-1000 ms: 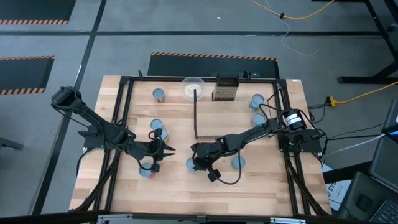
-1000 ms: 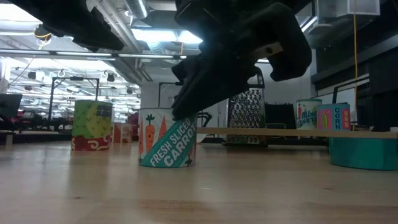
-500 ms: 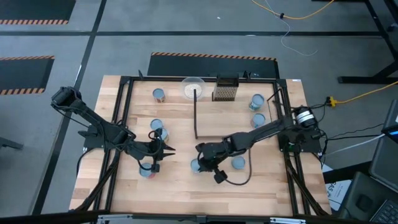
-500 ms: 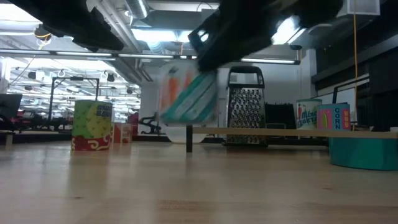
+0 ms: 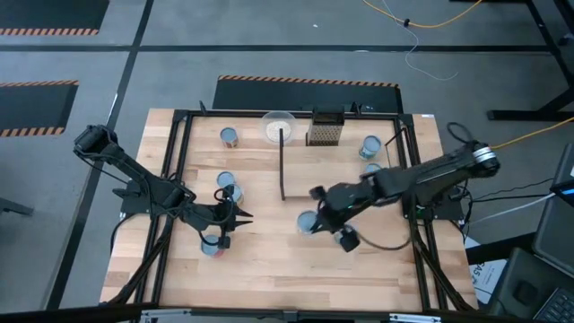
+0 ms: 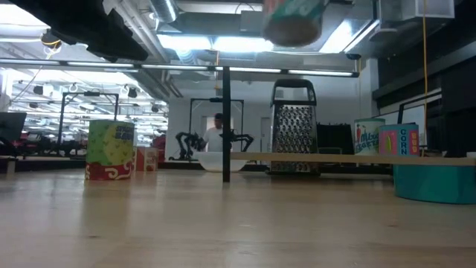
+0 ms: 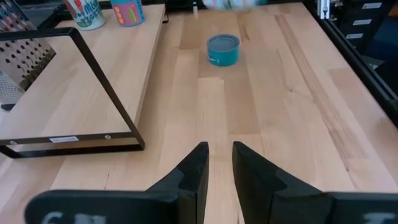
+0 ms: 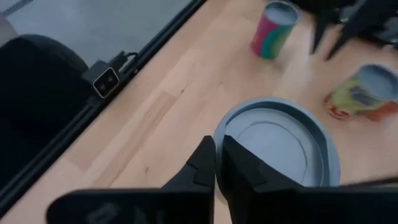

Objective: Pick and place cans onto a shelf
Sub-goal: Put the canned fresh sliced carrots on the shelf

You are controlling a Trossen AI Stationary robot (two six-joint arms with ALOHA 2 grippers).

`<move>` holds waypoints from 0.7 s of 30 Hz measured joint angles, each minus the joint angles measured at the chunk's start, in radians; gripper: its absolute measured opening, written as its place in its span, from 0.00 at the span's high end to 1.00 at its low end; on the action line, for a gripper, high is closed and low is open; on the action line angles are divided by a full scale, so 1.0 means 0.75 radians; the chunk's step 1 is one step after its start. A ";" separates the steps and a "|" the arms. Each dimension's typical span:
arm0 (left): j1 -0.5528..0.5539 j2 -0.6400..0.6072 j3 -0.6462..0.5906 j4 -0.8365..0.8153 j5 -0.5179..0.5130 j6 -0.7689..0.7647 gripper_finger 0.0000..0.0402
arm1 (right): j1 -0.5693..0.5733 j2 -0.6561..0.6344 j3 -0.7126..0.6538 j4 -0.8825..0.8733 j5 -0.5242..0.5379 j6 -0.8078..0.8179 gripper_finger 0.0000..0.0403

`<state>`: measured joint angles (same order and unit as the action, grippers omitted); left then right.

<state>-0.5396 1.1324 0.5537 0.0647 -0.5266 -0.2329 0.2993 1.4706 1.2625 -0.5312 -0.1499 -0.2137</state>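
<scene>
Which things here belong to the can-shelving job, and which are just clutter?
Job:
- lifted can, pinched in the right claw
- loose cans on the table
- two shelved cans
- shelf
- left claw, open, idle beside loose cans

Clutter:
- bowl
- grater

"corn" on a far can (image 6: 408, 139)
</scene>
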 joint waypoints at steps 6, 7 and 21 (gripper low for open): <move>0.000 0.000 0.000 -0.001 0.001 0.000 0.84 | -0.018 -0.208 0.001 -0.171 0.119 -0.001 0.96; 0.000 0.000 0.000 0.000 0.000 0.000 0.84 | -0.026 -0.235 0.001 -0.202 0.133 -0.001 0.96; 0.000 0.000 0.000 -0.001 0.001 0.000 0.84 | -0.226 -0.431 0.001 -0.445 0.198 -0.101 0.97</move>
<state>-0.5398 1.1324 0.5537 0.0641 -0.5262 -0.2329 0.1296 1.1477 1.2633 -0.8647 -0.0011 -0.2893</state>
